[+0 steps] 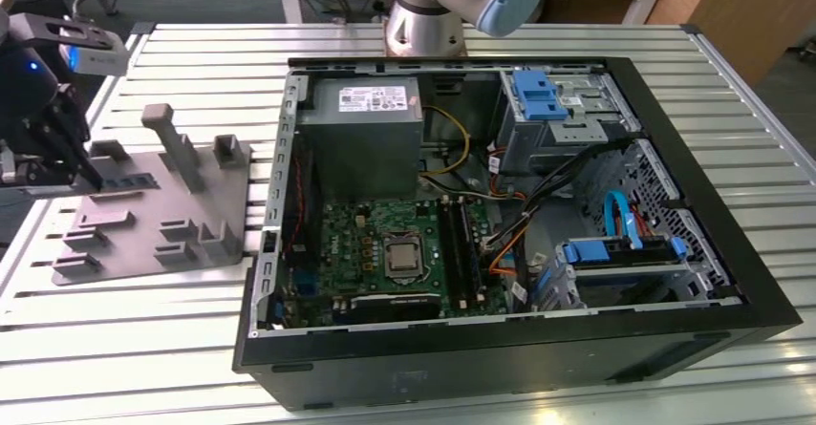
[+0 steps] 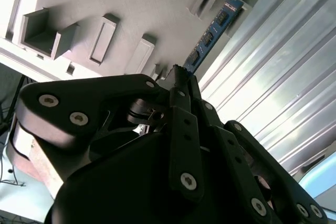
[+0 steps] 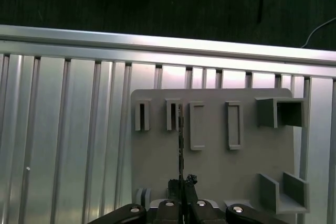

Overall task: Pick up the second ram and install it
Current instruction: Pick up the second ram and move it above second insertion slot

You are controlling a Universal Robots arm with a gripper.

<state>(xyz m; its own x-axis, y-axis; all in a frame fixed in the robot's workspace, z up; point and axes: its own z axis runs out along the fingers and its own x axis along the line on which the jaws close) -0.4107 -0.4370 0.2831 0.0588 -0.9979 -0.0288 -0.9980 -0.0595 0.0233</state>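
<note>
Exterior view, entries from the exterior view's left to its right.

- 9 o'clock: gripper (image 1: 79, 172) hung over the back-left part of the grey fixture plate (image 1: 140, 205). The plate lay on the slatted aluminium table (image 1: 128, 320).
- The second ram (image 1: 125, 181) was held above that plate, between the closed fingertips. In the second wrist view the gripper (image 2: 178, 77) had its jaws pressed together on one end of the second ram (image 2: 212, 32), and the bluish board with dark chips ran out past the tips. In the first wrist view the second ram (image 3: 180, 140) showed edge-on, in line with the gripper (image 3: 182, 182) and beside a row of slotted holders. The stick was already clear of its holder.
- 12 o'clock: arm base (image 1: 446, 5).
- Centre to 3 o'clock: open computer case (image 1: 510, 358), right next to the plate. Inside it were the power supply (image 1: 363, 129), the motherboard (image 1: 370, 244) and the black memory slots (image 1: 453, 244).
- Far right of the case: blue drive brackets (image 1: 536, 95).
</note>
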